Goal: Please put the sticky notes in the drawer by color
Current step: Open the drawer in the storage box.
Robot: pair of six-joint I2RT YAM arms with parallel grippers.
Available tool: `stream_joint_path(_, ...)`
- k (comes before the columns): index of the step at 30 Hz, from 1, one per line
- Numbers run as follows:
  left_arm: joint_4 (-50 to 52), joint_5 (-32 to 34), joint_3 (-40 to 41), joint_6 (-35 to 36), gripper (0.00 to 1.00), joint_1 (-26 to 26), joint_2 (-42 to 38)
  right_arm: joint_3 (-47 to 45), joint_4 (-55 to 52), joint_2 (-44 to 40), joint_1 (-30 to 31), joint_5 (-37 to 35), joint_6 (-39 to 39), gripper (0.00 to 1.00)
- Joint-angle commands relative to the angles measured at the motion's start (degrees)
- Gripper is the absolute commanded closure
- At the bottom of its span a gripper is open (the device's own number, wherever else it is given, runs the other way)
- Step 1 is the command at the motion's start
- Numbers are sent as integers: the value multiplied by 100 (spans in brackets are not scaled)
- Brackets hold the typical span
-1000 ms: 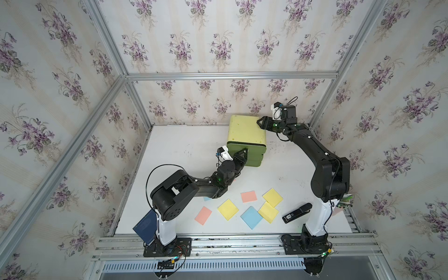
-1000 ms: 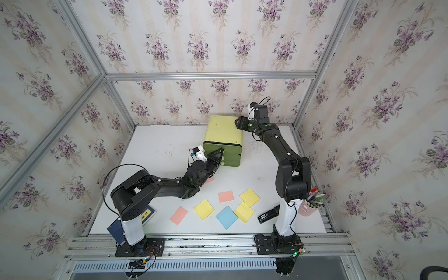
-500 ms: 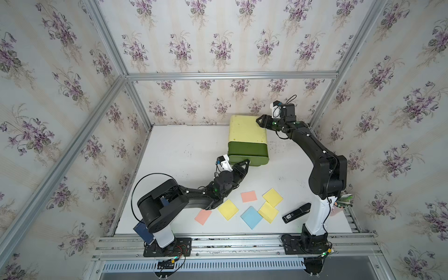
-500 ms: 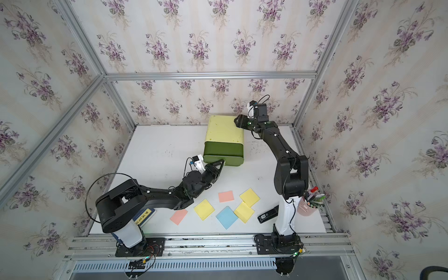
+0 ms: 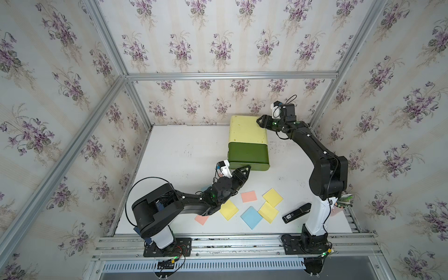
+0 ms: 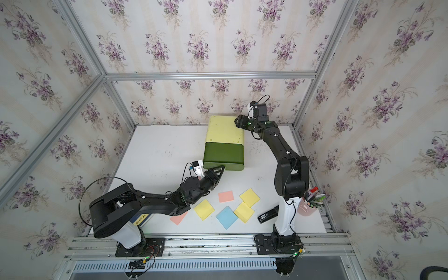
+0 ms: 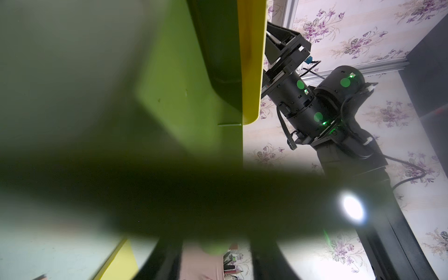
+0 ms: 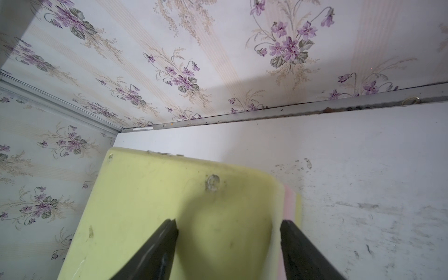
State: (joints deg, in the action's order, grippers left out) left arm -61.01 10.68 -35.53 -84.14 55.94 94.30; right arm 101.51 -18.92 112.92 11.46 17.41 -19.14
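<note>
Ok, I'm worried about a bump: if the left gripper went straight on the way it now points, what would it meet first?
Most likely the drawer: the left gripper points at its green front, tips close to it. Whether they touch, the top views do not show.

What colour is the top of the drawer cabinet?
Pale yellow-green, with a few scuff marks. The drawer cabinet shows its top best in the right wrist view.

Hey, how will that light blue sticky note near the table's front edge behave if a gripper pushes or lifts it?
The light blue sticky note looks paper-thin and lies flat on the table, so probably floppy, very light, hard to get under. Its edge meets a yellow note, so a push may drag that along.
</note>
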Motion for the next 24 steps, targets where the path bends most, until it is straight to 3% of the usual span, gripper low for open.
stream_joint_path(1,48,70,24,110,40,-4,-41,-19,-587,-46,-3,-75,52,27)
stream_joint_path(4,147,42,38,182,38,4,-111,29,-609,-61,-3,-25,0,24)
stream_joint_path(8,406,3,149,247,34,27,-347,331,-818,-11,-1,59,-71,13)
stream_joint_path(14,1485,-256,183,553,15,70,-1010,446,-685,-195,-8,249,-280,6)
stream_joint_path(20,3490,-393,320,891,7,103,-2281,450,-824,-442,-101,395,-331,5)
stream_joint_path(24,5790,2,244,1879,4,105,-3529,-148,-839,-1101,-276,283,-258,3)
